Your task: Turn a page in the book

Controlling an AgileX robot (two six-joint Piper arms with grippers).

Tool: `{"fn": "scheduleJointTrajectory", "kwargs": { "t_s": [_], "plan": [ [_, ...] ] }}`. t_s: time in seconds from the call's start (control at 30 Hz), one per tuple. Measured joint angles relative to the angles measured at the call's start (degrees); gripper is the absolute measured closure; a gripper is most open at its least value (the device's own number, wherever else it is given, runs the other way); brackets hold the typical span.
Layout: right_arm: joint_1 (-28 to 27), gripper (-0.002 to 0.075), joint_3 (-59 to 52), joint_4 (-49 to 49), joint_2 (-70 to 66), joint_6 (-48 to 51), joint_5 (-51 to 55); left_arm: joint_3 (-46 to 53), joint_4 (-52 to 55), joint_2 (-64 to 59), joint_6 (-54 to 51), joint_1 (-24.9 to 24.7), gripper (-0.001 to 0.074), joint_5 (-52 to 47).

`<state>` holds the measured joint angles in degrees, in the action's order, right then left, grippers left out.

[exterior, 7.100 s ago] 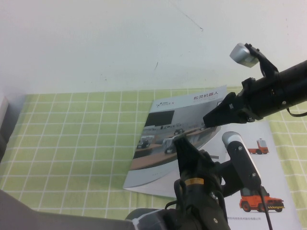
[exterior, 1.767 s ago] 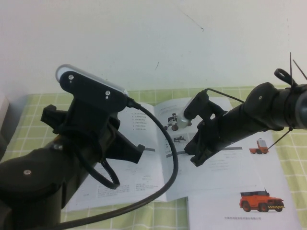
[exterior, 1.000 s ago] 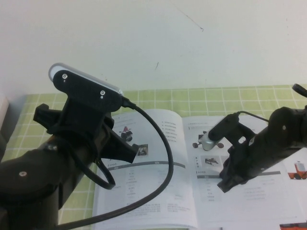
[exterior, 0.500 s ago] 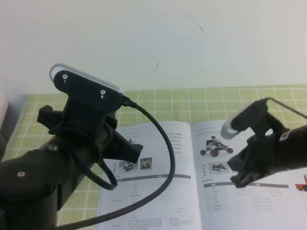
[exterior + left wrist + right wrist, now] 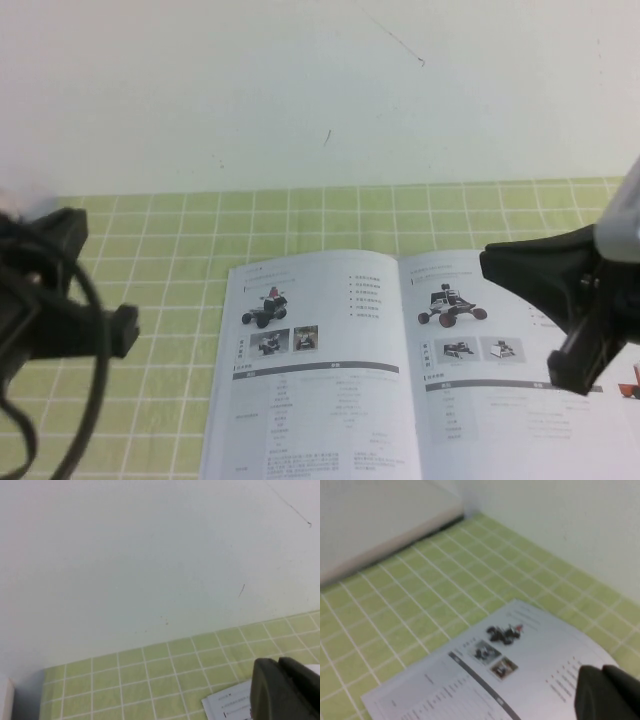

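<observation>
The book [image 5: 400, 370] lies open, spine running away from the robot, between the clenched, empty right gripper [image 5: 575, 375] and the left gripper [image 5: 285, 692], whose state I cannot tell.

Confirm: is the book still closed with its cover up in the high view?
No, the book lies open flat on the green checked cloth, inner pages showing.

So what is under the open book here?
The book lies open and flat on a green checked cloth, which shows around its left and far edges. Anything beneath the pages is covered. The right gripper, shut, hangs over the right page; the left gripper sits off to the left.
</observation>
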<state>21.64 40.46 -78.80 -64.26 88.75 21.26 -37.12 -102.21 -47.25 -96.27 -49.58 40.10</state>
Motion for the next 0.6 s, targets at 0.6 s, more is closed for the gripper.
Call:
{"fn": "scheduleJointTrajectory", "kwargs": {
  "t_s": [0.6],
  "plan": [
    [0.0,0.0729,-12.06,-18.3,20.05,24.0,8.19,15.63,-0.22,23.47,-1.53,0.0,0.0738,2.2]
  ]
}}
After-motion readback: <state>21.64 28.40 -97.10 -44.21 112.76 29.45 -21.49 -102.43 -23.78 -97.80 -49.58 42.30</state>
